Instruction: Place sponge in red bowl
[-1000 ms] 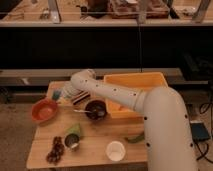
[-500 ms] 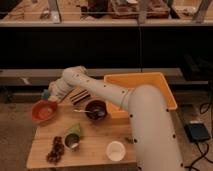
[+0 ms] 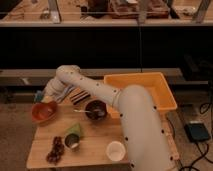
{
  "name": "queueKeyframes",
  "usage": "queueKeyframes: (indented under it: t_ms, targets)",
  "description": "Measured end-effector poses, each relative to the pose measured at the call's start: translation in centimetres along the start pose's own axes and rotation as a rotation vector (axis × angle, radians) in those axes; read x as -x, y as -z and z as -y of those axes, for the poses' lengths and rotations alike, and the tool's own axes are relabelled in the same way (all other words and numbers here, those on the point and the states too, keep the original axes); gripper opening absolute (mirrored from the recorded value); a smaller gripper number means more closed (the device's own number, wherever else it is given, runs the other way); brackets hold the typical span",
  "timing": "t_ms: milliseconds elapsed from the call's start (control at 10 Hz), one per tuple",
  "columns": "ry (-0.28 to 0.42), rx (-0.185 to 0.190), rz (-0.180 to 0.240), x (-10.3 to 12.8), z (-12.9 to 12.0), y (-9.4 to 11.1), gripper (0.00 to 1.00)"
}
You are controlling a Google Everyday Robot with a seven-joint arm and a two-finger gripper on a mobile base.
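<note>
The red bowl [image 3: 43, 112] sits on the left end of the wooden table [image 3: 95, 142]. My gripper [image 3: 48, 96] hangs just above the bowl's far rim, at the end of the white arm [image 3: 100, 92] that reaches in from the lower right. A small pale bluish patch [image 3: 38, 94] shows at the gripper's left side. I cannot tell whether it is the sponge. No sponge shows lying on the table or inside the bowl.
A dark bowl with a spoon [image 3: 95, 109] stands mid-table, with a striped item [image 3: 79, 96] behind it. A green cup [image 3: 73, 137] lies tipped, next to a dark cluster [image 3: 55, 150]. A white cup [image 3: 115, 150] stands at the front and an orange bin [image 3: 145, 95] at the right.
The gripper has swung left, from near the dark bowl and striped item to above the red bowl's far rim.
</note>
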Motion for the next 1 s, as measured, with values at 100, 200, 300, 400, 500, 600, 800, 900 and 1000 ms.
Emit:
queueKeyframes:
  t_ms: [100, 200, 300, 400, 500, 600, 800, 900, 1000]
  targets:
    - [0.001, 0.003, -0.030, -0.2, -0.4, 0.0, 0.78]
    - [0.001, 0.003, -0.041, -0.2, -0.5, 0.0, 0.80]
    - [0.001, 0.003, -0.050, -0.4, -0.7, 0.0, 0.80]
    - [-0.003, 0.005, -0.052, -0.7, -0.8, -0.1, 0.80]
    - [-0.007, 0.010, -0.039, -0.9, -0.9, -0.2, 0.80]
    - [-0.006, 0.016, -0.028, -1.2, -1.0, -0.3, 0.80]
    - [0.003, 0.034, 0.002, -1.4, -1.2, -0.5, 0.80]
    - [0.013, 0.047, 0.022, -1.5, -1.3, -0.6, 0.80]
    - [0.022, 0.053, 0.026, -1.4, -1.4, -0.6, 0.80]
